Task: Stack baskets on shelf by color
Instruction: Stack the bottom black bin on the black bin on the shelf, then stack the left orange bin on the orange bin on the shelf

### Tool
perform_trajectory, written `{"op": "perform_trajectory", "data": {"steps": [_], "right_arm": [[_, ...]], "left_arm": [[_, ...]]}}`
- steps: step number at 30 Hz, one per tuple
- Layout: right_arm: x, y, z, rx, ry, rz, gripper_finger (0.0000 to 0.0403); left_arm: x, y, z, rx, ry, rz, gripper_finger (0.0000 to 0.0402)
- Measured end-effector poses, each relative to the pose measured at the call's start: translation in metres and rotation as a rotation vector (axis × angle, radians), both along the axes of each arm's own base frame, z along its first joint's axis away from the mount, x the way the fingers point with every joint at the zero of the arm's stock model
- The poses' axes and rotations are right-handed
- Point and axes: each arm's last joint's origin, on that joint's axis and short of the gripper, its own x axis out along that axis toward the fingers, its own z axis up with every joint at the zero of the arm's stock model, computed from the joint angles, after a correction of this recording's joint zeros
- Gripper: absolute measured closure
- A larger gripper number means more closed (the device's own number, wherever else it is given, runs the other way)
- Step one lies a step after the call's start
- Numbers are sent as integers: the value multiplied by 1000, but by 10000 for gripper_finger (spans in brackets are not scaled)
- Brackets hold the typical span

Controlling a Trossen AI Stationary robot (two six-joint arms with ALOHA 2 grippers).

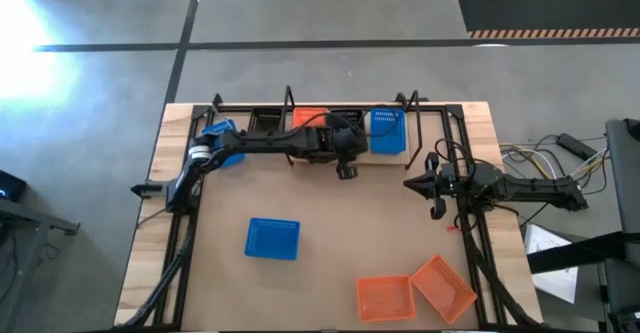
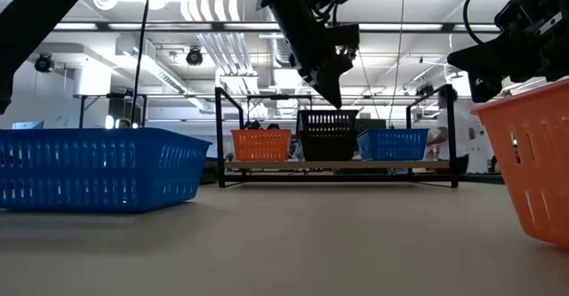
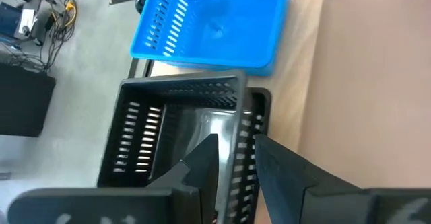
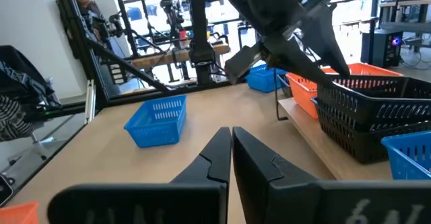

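1. the black baskets [image 3: 182, 130] sit stacked, mouths up, in the middle of the shelf [image 2: 338, 164], between an orange basket [image 2: 261, 144] and a blue basket [image 2: 392, 143]; the shelf's long axis runs along the table's far edge.
2. the left gripper [image 3: 236, 160] straddles the near wall of the top black basket, one finger inside, one outside, a narrow gap between.
3. the right gripper [image 4: 231, 150] hovers over the table to the right, fingers closed on nothing.
4. loose on the table: two blue baskets, two orange baskets [image 1: 415, 291] and a black basket.

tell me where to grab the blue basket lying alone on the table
Grip one long rim wall of the blue basket, coming straight down from above. It sits upright and open-topped with clear table all around, so one finger can go inside and one outside the thin sloped wall.
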Motion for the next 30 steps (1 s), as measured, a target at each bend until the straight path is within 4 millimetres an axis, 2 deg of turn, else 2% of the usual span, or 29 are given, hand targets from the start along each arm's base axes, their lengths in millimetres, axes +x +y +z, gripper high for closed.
{"op": "perform_trajectory", "data": {"steps": [5,9,15,21,24,30], "right_arm": [[0,0,0,0,0,0,394],[0,0,0,0,0,0,394],[0,0,0,0,0,0,394],[0,0,0,0,0,0,394],[0,0,0,0,0,0,394],[0,0,0,0,0,1,394]], "left_arm": [[1,1,-8,-9,-8,-7,326],[2,1,-17,-9,-8,-13,355],[4,1,-8,-4,-39,-14,396],[3,-3,-3,10,-32,-7,399],[-2,-20,4,31,-5,-18,399],[-25,-79,17,-44,46,-24,398]]}}
